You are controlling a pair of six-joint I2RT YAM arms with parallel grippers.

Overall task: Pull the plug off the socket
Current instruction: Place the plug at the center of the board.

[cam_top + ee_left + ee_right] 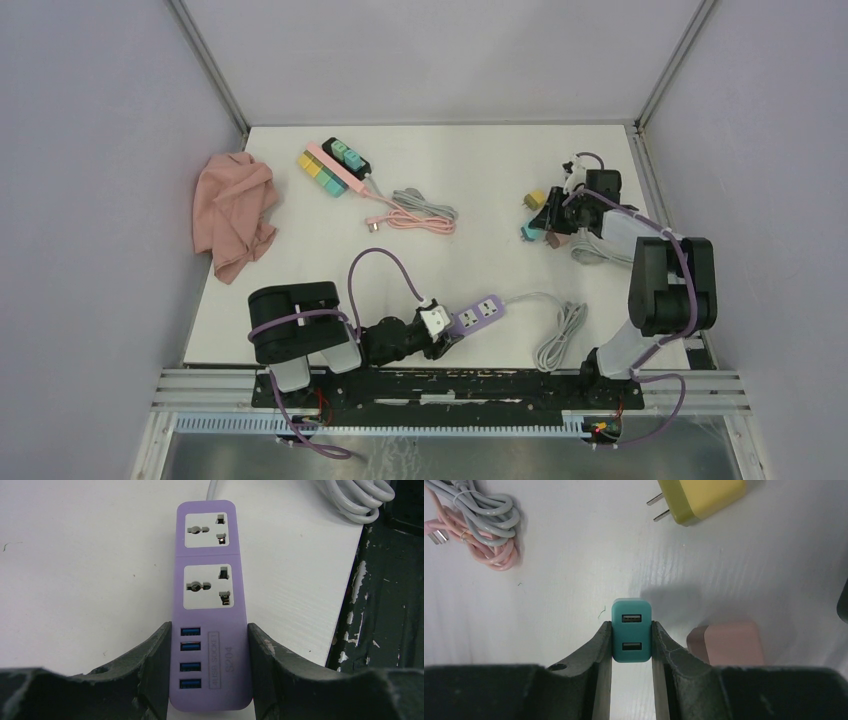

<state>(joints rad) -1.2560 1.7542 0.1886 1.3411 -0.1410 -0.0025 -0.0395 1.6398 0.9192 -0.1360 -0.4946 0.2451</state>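
- The left hand [209, 630] pinches the purple power strip [209, 560] across its width. One finger presses each long side at the end with the four blue USB ports.
- The strip lies flat on the white bench [75, 580]. Its long axis runs straight out from the hand, USB end nearest the wrist and cord end farthest. Its two socket faces point up, just past the fingertips, with their holes uncovered.
- Beyond the far end, the strip's white cord [355, 500] is bundled in loops to the hand's right, by the bench edge.
- The right hand [632, 630] is pressed onto the teal plug [632, 605], one finger on each narrow side. The plug is well apart from the strip.
- The plug's long axis lies in line with the fingers. Its face with two USB ports points up at the wrist camera, and its far end pokes out past the fingertips. Its prongs are hidden.
- Just right of this hand a pink plug [726, 642] rests on the bench, apart from the teal one.
- Farther out and to the right lies a yellow plug [704, 497], its two prongs pointing left.
- Far out to the left are a coiled grey cable [489, 510] and a pink cable [494, 560], touching each other.
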